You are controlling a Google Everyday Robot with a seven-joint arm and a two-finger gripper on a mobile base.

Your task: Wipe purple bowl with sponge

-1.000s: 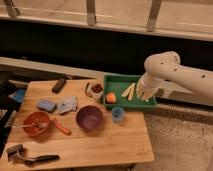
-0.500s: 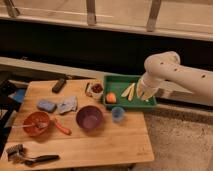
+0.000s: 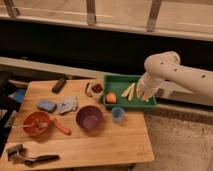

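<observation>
The gripper (image 3: 145, 91) hangs at the end of the white arm (image 3: 172, 72), well above the right end of the green tray (image 3: 118, 83), on the far right side of the wooden table (image 3: 105, 145). It is partly shut, but from where I stand I cannot tell whether it has anything in it.

Just left of it in the tray lie some pale yellow pieces (image 3: 128, 90), and further left a round orange thing (image 3: 111, 97). Beside the tray's left end is a small white dish (image 3: 95, 90) with something reddish in it. Just in front of the tray stands a small light-blue cup (image 3: 118, 114).

Left of that cup, near the middle of the table, sits the purple bowl (image 3: 90, 118), well apart from the gripper. Further left lies a grey-blue cloth (image 3: 67, 105), and just beside it the blue sponge (image 3: 46, 105), untouched. Nearer, the orange-red bowl (image 3: 36, 123) holds a utensil, with an orange tool (image 3: 62, 127) to its right. A dark, flat oblong object (image 3: 59, 85) rests at the far edge.
</observation>
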